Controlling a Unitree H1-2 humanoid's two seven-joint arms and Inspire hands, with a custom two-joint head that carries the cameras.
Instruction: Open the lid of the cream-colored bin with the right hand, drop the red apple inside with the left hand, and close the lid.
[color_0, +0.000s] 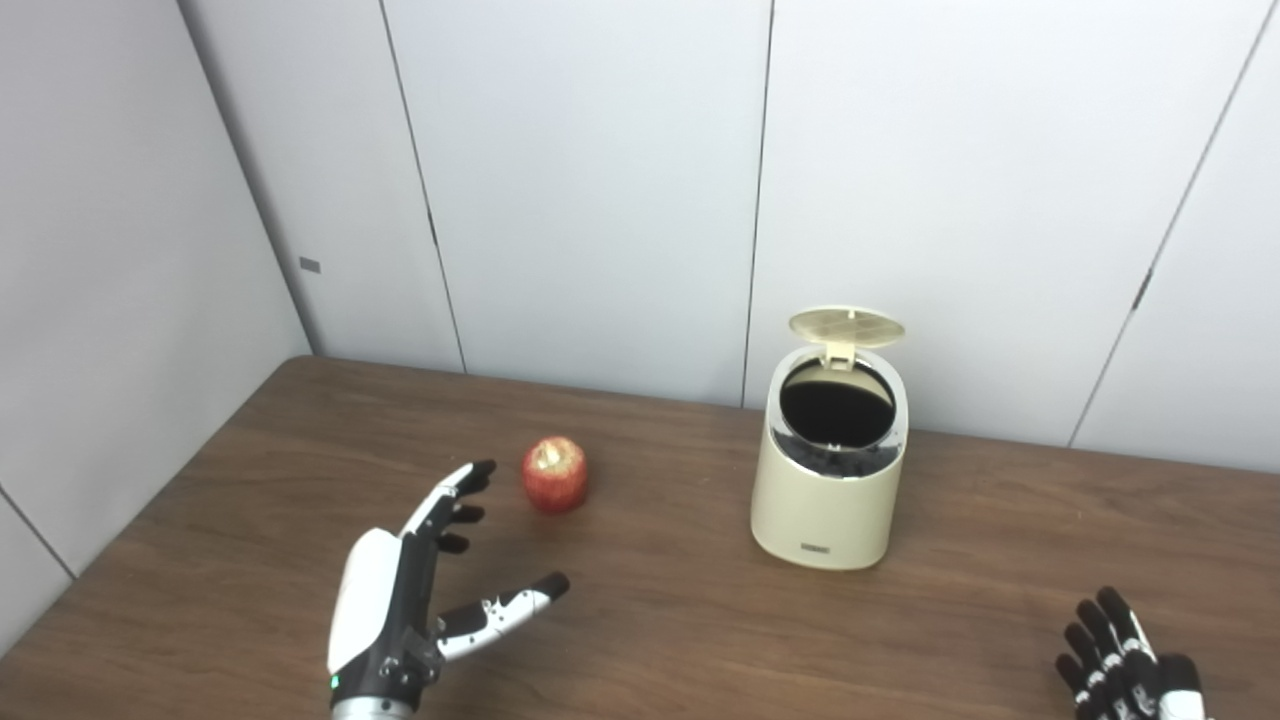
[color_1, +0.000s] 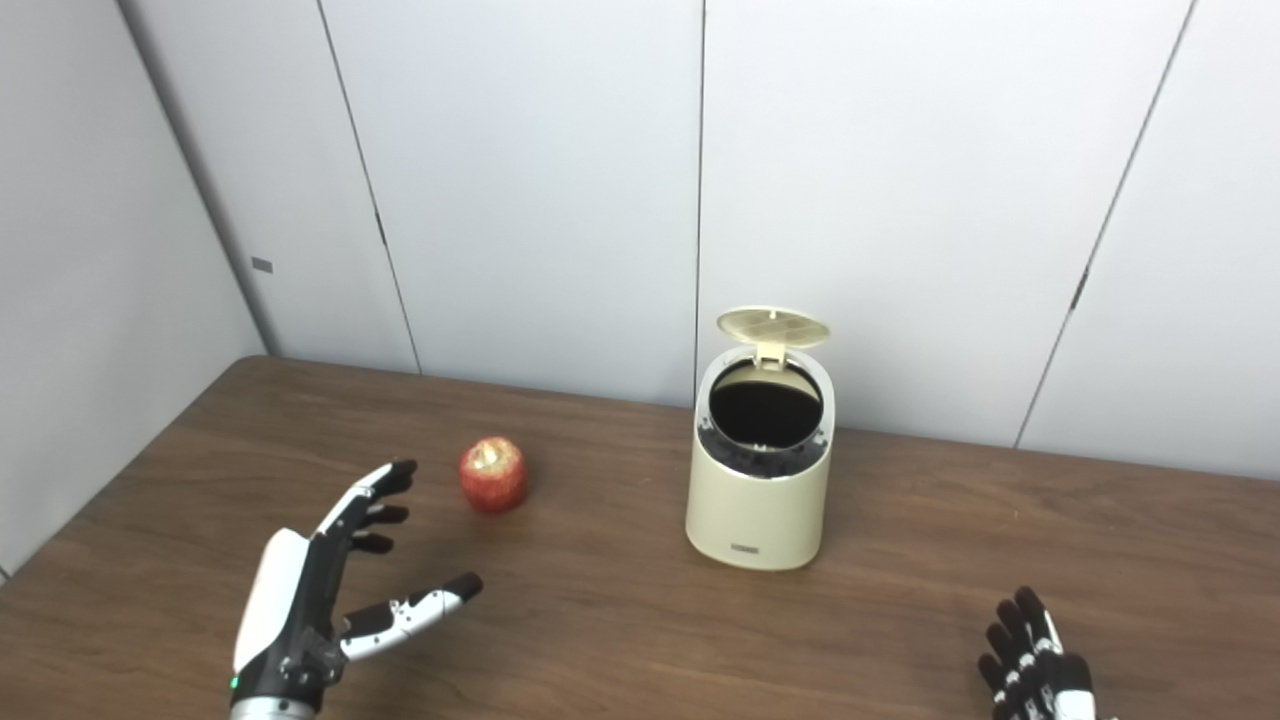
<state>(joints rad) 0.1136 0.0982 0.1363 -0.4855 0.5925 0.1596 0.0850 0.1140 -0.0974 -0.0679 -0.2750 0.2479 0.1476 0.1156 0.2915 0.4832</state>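
The cream-colored bin (color_0: 828, 500) stands upright on the brown table, right of the middle. Its round lid (color_0: 846, 326) is tipped up and back on its hinge, and the dark opening (color_0: 836, 402) shows. A red apple (color_0: 554, 474) sits on the table to the bin's left. My left hand (color_0: 420, 590) is open, fingers spread, just short of the apple and below-left of it, touching nothing. My right hand (color_0: 1125, 665) lies low at the bottom right edge, fingers apart and empty, well clear of the bin.
The wooden table (color_0: 680, 620) ends at its left edge near the grey wall panels (color_0: 600, 180), which stand close behind the bin. Bare tabletop lies between the apple, the bin and both hands.
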